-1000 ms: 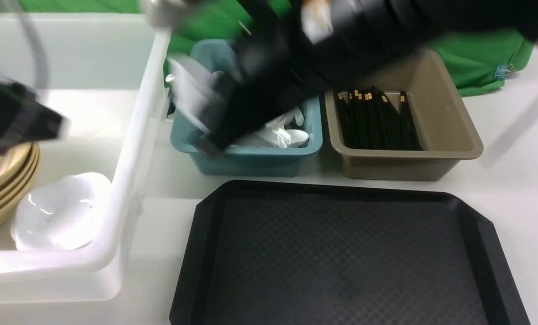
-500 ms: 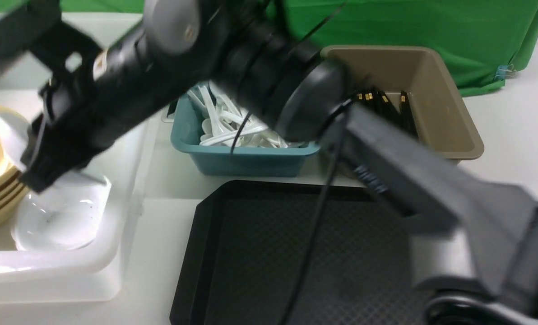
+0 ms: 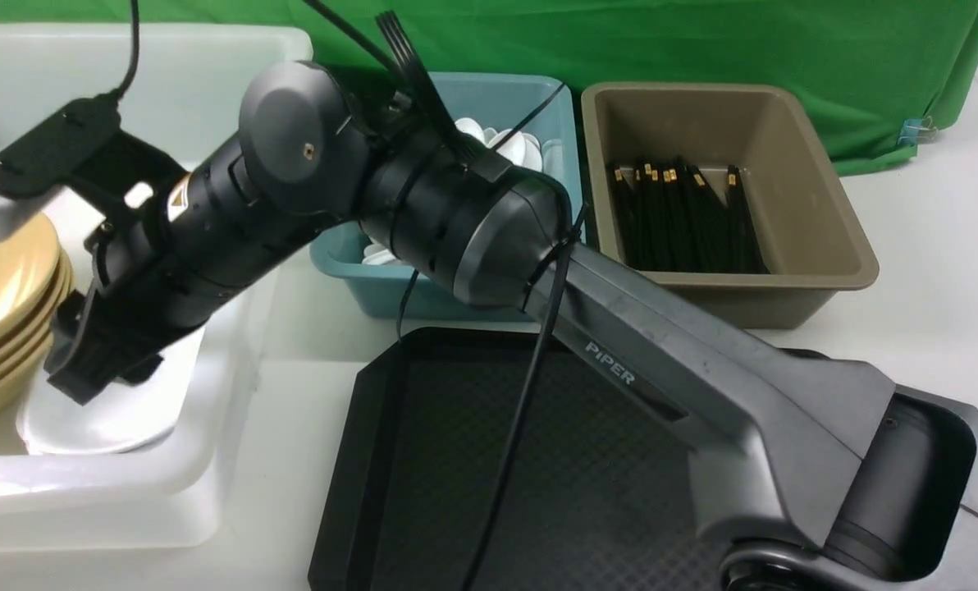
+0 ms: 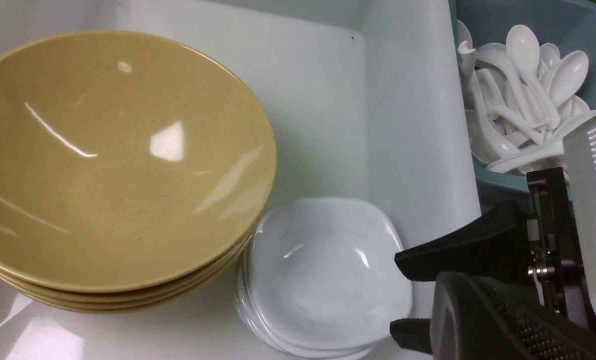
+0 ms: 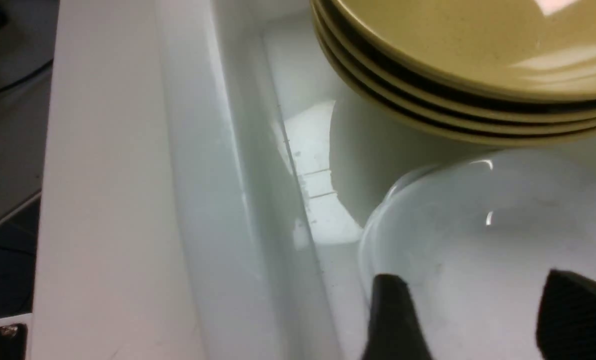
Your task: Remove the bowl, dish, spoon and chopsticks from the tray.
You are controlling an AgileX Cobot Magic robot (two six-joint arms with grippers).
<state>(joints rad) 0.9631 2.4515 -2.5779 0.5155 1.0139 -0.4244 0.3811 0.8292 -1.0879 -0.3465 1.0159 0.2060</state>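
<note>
The black tray [image 3: 456, 460] carries no dishes; my right arm crosses above it. My right gripper [image 3: 87, 369] [image 5: 483, 320] hangs open inside the white tub [image 3: 235, 271], its fingers [image 5: 393, 320] spread just above a white dish [image 5: 478, 225] [image 3: 120, 410] [image 4: 323, 270] that tops a small stack. Beside it stands a stack of mustard bowls [image 3: 5, 287] [image 4: 113, 160] [image 5: 478, 45]. White spoons [image 3: 505, 144] [image 4: 518, 100] fill the blue tub. Black chopsticks [image 3: 686, 217] lie in the brown tub. My left gripper shows only in its own wrist view; its camera looks down on the white tub.
The blue tub [image 3: 423, 287] and brown tub [image 3: 784, 246] stand side by side behind the tray. A green cloth [image 3: 702, 41] hangs at the back. The white tub's wall [image 5: 238, 200] runs close beside my right gripper's fingers.
My right arm swept left from above the blue tub into the white tub, and its jaws opened over the white dishes. The left arm has gone from the front view.
</note>
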